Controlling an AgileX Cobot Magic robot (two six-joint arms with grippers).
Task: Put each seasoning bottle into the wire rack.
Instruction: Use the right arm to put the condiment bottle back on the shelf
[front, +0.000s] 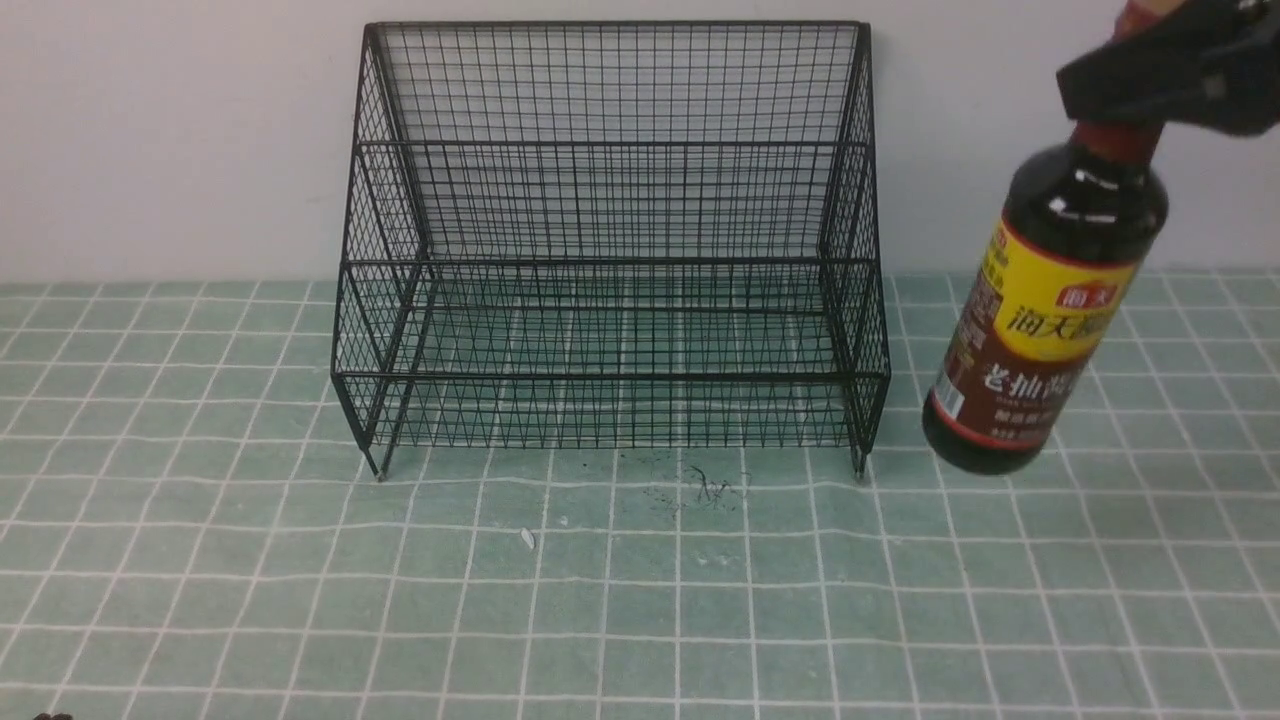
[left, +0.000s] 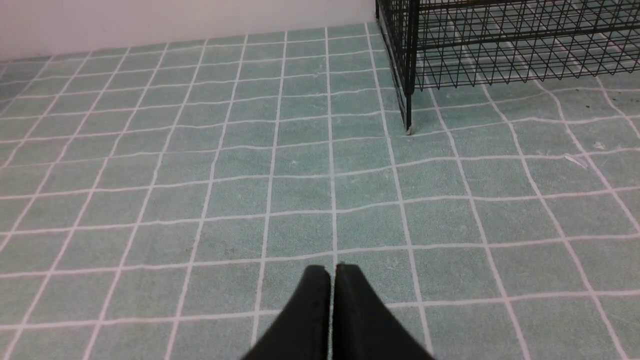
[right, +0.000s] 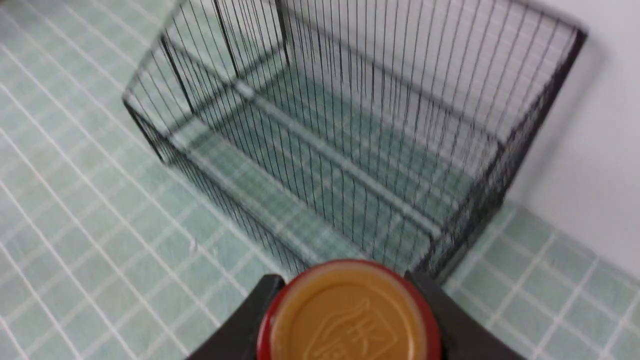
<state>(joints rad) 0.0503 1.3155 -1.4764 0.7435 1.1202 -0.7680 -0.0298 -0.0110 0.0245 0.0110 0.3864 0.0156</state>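
Observation:
A dark-brown seasoning bottle (front: 1050, 310) with a yellow and dark-red label hangs tilted in the air to the right of the black wire rack (front: 610, 250). My right gripper (front: 1150, 85) is shut on its red neck. The right wrist view looks straight down on the bottle's orange-topped cap (right: 348, 315), clamped between the two black fingers (right: 250, 320), with the wire rack (right: 350, 130) empty below and ahead. My left gripper (left: 332, 272) is shut with nothing in it, low over the mat, left of the rack's front left foot (left: 408, 127).
A green mat with a white grid (front: 600, 600) covers the table. A white wall (front: 180, 130) stands right behind the rack. Dark scuff marks (front: 700, 488) and a small white scrap (front: 527, 539) lie on the mat in front of the rack.

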